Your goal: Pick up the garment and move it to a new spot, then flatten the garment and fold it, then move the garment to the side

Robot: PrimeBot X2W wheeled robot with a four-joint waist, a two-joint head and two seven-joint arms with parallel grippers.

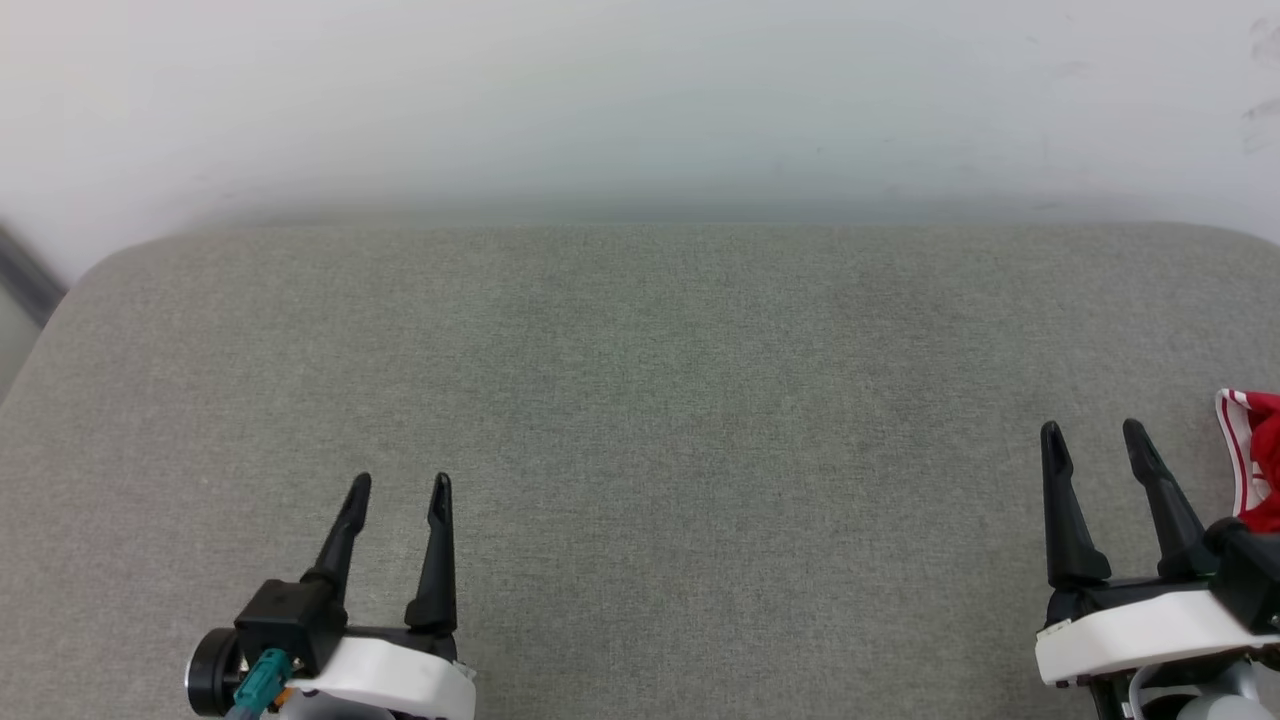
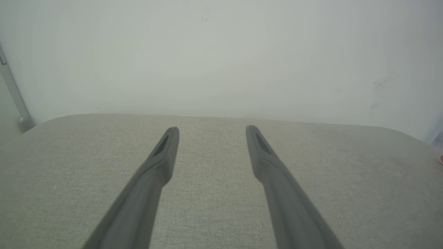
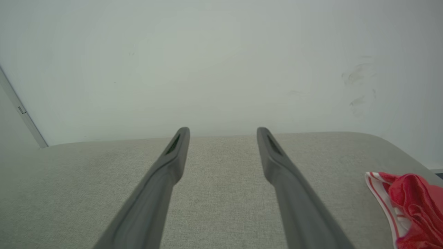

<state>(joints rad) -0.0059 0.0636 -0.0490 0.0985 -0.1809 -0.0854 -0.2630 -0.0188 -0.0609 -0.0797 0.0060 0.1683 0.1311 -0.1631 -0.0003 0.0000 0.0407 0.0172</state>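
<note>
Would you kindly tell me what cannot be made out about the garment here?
- Head view: the garment is cut off by the right edge and partly behind the right hand; extent unknown.
- Right wrist view: it lies bunched, cut by the right and bottom edges; any chest print is hidden in folds.
- Left wrist view: a reddish speck at the right edge, too small to identify.

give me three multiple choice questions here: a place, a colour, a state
1. Where is the red-and-white garment? A) far right, beyond the right claw B) between the claws C) at the far left
2. What colour is the fabric surface? A) blue B) grey C) black
3. How does the left claw stand? A) shut B) shut on cloth C) open, empty
A: it lies bunched at the head view's right edge. B: grey weave throughout. C: clear gap, nothing between the fingers.
</note>
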